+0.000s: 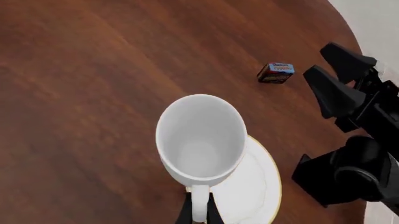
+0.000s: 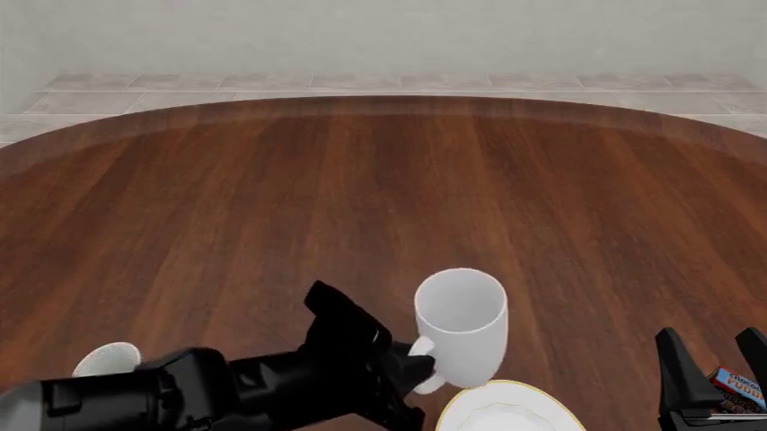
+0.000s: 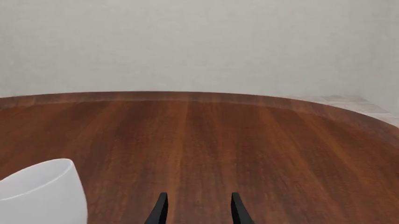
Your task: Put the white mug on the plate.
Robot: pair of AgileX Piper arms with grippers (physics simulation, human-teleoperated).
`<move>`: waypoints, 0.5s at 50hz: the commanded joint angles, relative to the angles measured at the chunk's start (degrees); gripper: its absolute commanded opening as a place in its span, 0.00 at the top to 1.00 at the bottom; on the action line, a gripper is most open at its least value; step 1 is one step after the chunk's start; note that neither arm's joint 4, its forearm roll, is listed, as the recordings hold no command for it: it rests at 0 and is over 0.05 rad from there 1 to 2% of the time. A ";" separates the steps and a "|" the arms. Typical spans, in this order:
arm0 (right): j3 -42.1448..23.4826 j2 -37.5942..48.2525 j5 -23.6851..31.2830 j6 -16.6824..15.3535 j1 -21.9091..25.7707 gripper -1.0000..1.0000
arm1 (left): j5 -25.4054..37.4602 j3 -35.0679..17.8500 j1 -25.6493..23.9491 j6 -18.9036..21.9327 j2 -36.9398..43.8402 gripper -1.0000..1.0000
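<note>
Your left gripper [image 2: 408, 359] is clamped on the handle of the white mug [image 2: 462, 323], holding it upright in the air, just above the near plate [image 2: 509, 409] and a touch off its centre (part of the mug overhangs the rim). Lifting looks done; what's left is lowering it onto the plate and letting go. Over right, your right gripper [image 3: 196, 207] idles with jaws apart, near a small snack box [image 1: 275, 73] on the bench [image 2: 359, 197].
</note>
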 commanded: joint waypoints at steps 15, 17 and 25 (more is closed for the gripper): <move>0.00 -0.02 0.01 0.00 0.00 0.00 | -1.03 -2.06 -6.27 -0.07 2.67 1.00; 0.00 0.01 0.00 0.00 0.00 0.00 | -1.02 -2.17 -6.50 0.19 2.75 1.00; 0.00 0.00 0.00 0.00 0.01 0.00 | -1.15 -2.41 -6.78 0.76 2.77 1.00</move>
